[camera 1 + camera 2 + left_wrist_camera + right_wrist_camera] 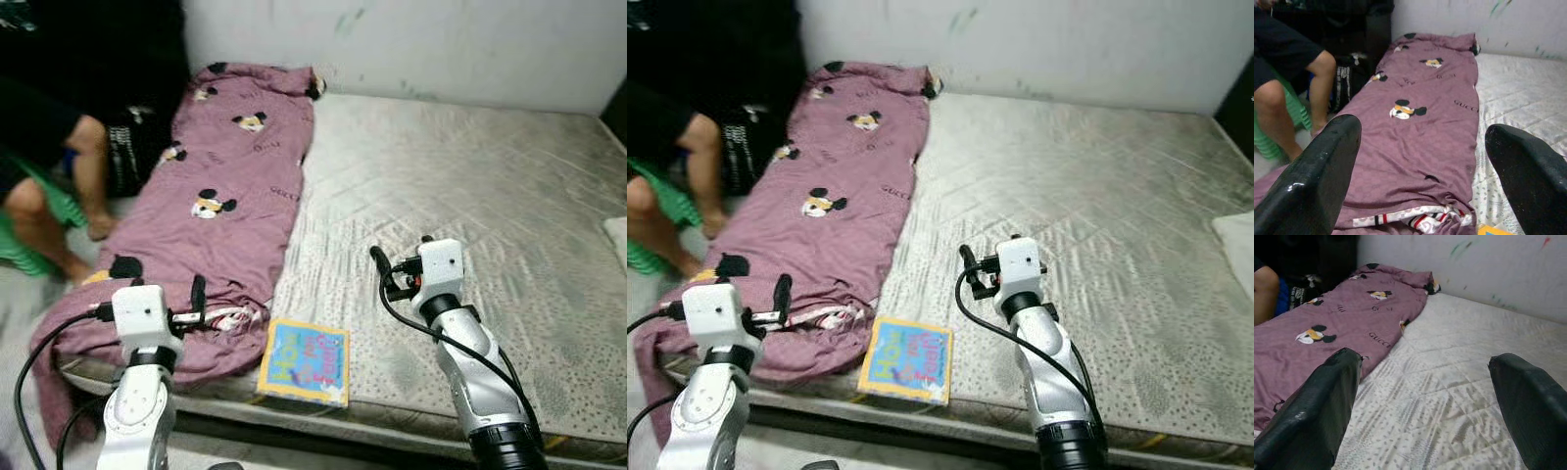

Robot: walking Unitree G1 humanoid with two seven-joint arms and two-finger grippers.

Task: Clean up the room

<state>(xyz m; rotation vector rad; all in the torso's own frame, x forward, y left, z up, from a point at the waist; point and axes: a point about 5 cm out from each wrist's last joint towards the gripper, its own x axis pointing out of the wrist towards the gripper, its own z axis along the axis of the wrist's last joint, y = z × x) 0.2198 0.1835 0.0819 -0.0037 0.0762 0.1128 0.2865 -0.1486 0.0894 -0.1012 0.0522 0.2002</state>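
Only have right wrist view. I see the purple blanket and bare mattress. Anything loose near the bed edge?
Observer: Yes, a colourful book lies flat at the mattress's near edge, beside the blanket.
Operator: Which gripper is closer to it?
Observer: The left gripper, over the blanket's near end just left of the book; its fingers are open.
Operator: Anyone around?
Observer: A person's legs are at the bed's left side, by a green stool.

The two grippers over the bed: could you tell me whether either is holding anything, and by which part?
Nothing is held. The left gripper is open above the purple blanket, and the right gripper is open above the bare mattress.
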